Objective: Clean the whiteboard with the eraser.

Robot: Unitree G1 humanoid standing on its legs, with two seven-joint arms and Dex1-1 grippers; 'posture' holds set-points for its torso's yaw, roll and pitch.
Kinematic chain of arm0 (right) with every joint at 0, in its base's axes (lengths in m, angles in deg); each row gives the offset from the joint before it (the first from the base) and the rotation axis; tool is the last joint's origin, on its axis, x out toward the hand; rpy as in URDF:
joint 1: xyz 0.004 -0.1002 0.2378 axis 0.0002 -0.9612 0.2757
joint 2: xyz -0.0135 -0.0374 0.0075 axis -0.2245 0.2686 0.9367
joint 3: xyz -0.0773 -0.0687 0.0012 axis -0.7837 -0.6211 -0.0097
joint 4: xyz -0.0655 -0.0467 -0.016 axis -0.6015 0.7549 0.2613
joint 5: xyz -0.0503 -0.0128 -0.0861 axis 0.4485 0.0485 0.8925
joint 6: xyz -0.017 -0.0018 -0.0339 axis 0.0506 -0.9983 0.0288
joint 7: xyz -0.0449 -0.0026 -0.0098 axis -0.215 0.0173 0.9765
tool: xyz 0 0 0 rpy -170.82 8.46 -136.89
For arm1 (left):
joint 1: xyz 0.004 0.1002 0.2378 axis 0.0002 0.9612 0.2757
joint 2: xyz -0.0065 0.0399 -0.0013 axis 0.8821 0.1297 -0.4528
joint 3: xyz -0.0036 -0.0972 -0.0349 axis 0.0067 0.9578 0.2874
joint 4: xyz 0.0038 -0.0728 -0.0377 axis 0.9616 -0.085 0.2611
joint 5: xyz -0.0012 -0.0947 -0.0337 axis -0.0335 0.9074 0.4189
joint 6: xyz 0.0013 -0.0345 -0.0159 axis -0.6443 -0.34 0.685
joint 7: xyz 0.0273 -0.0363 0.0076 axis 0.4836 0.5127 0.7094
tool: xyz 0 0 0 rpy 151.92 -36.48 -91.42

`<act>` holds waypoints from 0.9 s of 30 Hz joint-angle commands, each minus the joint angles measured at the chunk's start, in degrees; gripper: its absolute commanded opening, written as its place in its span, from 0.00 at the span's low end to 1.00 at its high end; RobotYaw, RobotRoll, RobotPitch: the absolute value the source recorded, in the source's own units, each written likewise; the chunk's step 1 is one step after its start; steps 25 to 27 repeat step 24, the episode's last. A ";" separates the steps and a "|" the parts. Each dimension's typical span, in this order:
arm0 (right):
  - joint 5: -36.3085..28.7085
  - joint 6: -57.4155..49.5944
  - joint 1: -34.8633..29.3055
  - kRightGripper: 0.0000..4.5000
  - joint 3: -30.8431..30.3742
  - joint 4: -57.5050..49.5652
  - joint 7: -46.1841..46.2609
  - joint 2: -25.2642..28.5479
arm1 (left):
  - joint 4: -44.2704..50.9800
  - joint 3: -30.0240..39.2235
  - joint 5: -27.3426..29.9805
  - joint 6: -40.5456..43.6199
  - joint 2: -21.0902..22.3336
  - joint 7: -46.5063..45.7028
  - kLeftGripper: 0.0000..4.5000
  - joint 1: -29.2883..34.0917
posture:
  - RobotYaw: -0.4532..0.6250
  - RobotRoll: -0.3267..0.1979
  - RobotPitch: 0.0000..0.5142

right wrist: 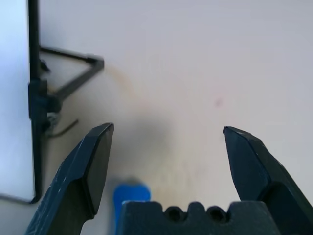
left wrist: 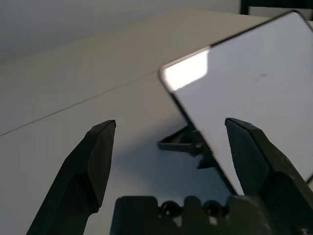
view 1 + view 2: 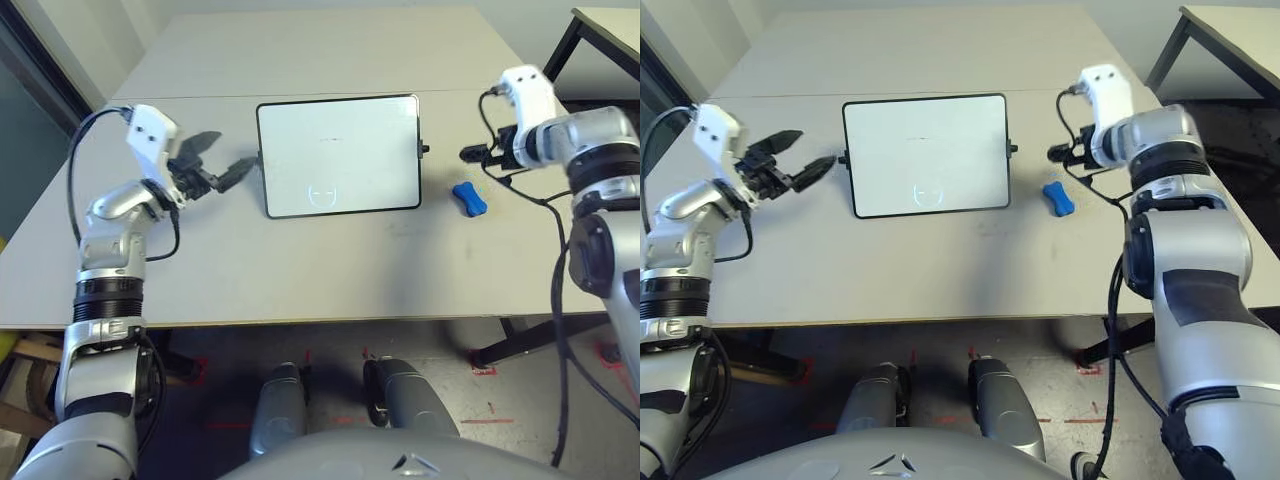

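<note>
The whiteboard (image 3: 338,155) sits at the middle of the table, tilted up on a small stand, white with a thin black frame and only faint marks. The blue eraser (image 3: 469,199) lies on the table just right of the board. My left gripper (image 3: 225,158) is open beside the board's left edge, and the left wrist view shows that edge (image 2: 254,88) between its fingers without contact. My right gripper (image 3: 472,154) hovers open just beyond the eraser (image 1: 131,196), with nothing held. The board's right edge (image 1: 14,98) is seen beside it.
A black knob (image 3: 424,149) sticks out from the board's right side, and a thin black stand leg (image 1: 73,73) reaches out behind it. A second table (image 3: 610,25) stands at the far right. The grey tabletop (image 3: 300,260) is bare in front of the board.
</note>
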 commanded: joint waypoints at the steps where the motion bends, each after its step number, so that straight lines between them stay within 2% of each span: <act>1: -5.99 11.32 -8.21 0.99 5.38 -9.68 -1.38 -0.36 | -1.59 3.52 1.05 1.50 1.02 -3.95 1.00 0.65 | 0.33 0.62 0.22; 6: -11.54 18.95 -17.78 0.99 11.50 -16.94 2.13 -2.43 | -8.36 8.03 0.46 0.50 1.88 -10.33 1.00 -0.12 | 0.31 0.62 0.25; 11: -14.00 24.20 -23.50 0.99 13.83 -18.05 3.95 -3.84 | -13.54 9.05 0.56 -1.22 2.21 -12.37 1.00 -1.12 | 0.31 0.62 0.25; 20: -16.04 28.63 -24.10 0.99 14.97 -14.87 7.45 -4.66 | -21.15 11.67 2.12 -4.93 2.32 -12.68 1.00 -2.06 | 0.30 0.62 0.24; 27: -16.55 28.83 -23.52 0.99 14.71 -14.03 8.16 -4.72 | -22.48 11.07 1.60 -6.39 2.25 -12.77 1.00 -2.61 | 0.30 0.62 0.22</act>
